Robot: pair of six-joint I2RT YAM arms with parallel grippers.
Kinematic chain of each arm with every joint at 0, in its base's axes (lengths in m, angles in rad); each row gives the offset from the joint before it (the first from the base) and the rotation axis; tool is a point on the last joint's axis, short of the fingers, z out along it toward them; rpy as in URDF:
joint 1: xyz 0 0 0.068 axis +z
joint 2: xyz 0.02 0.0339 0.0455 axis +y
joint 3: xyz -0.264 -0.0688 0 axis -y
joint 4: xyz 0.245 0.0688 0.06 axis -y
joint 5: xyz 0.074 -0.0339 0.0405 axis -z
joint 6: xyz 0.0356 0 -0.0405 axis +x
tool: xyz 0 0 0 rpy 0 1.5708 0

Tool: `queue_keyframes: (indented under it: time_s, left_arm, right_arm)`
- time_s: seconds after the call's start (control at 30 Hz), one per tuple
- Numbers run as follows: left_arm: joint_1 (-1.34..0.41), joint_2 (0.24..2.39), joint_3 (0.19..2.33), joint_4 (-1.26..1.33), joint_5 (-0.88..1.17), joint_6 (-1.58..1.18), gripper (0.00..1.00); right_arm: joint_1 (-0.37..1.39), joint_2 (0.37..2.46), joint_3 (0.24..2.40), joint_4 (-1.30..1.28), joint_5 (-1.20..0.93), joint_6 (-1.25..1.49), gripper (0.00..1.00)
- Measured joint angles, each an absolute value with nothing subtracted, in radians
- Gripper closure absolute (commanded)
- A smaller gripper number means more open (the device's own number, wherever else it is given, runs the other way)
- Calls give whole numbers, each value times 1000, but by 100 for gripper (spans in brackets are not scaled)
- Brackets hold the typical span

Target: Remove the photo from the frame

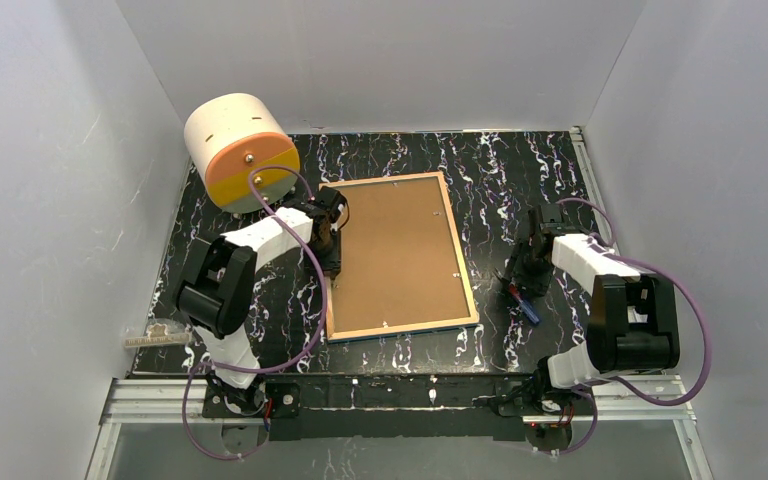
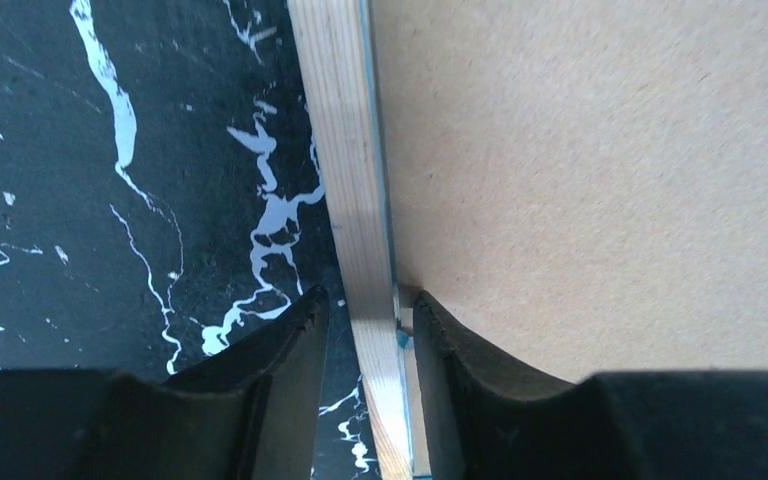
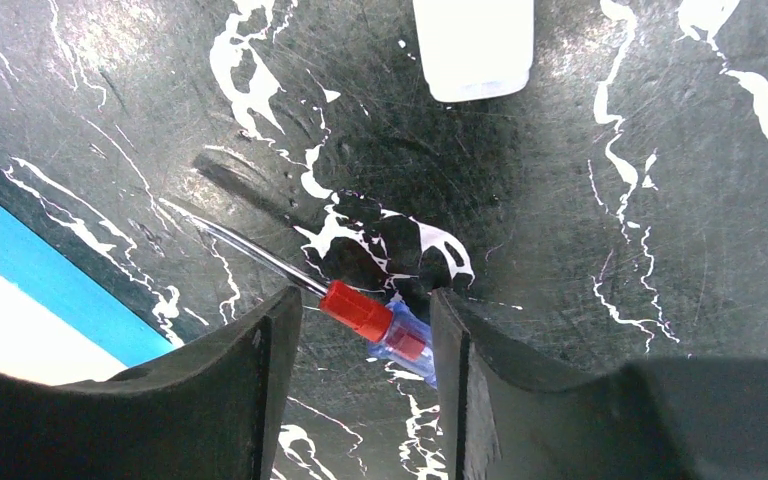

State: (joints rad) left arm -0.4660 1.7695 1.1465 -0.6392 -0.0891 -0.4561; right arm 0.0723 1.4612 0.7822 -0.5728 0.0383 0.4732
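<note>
Left tool (image 2: 368,300) narrowly straddles frame (image 2: 345,150) containing backing board (image 2: 600,180); right tool (image 3: 365,297), wider, flanks screwdriver (image 3: 358,311).

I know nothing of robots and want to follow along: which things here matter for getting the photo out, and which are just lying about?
Job: the frame, face down; its brown backing board (photo not visible); probably the screwdriver under the right gripper.
Lying about: the cream-and-orange drum; a small clear item at the left edge of the table.
</note>
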Motion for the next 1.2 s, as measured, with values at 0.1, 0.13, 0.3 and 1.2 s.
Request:
queue_keyframes:
  time_s: [0.1, 0.13, 0.3, 1.2]
  left_arm:
    - [-465, 1769, 1148, -602, -92, -456, 62]
    - [-464, 1769, 1148, -591, -93, -456, 62]
    - [-464, 1769, 1149, -559, -96, -457, 61]
    - [-461, 1509, 1036, -479, -15, -559, 36]
  right_arm:
    - [68, 1461, 780, -567, 21, 474, 48]
    - [68, 1461, 778, -565, 16, 473, 48]
    - [68, 1460, 775, -553, -11, 475, 54]
    - [73, 1413, 746, -534, -115, 494, 32]
